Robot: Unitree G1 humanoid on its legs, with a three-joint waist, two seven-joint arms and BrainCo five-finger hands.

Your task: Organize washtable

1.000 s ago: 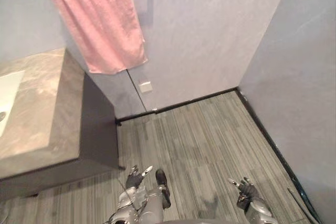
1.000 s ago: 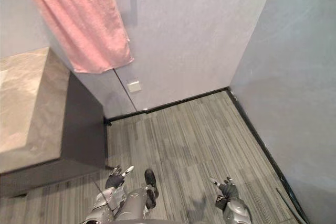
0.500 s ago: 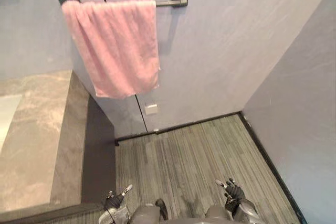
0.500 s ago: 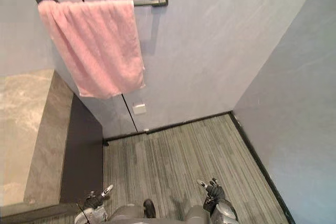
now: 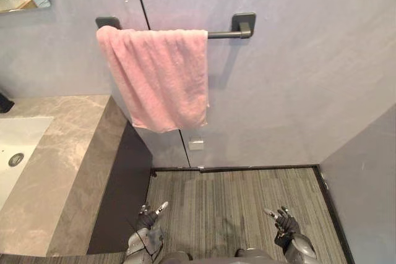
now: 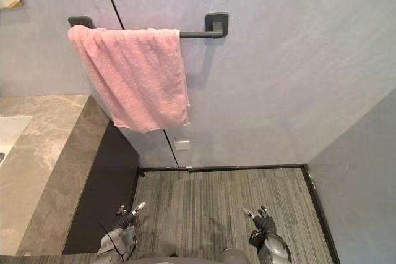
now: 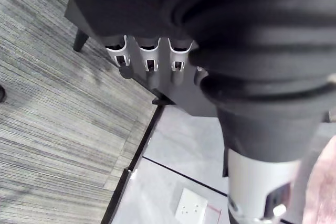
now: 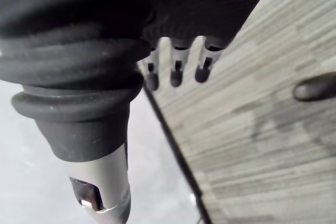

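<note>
Both left hand [image 5: 148,221] and right hand [image 5: 286,224] hang empty, fingers [image 7: 149,66] relaxed, near washtable [image 5: 68,165], below pink towel [image 5: 161,78]

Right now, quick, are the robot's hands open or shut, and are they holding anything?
Left hand: open, holding nothing.
Right hand: open, holding nothing.

A towel [image 5: 158,75] is hanging on the rail [image 5: 226,34], right of the surface [image 5: 68,171] holding a sink [image 5: 15,153], above the floor [image 5: 247,193].
</note>
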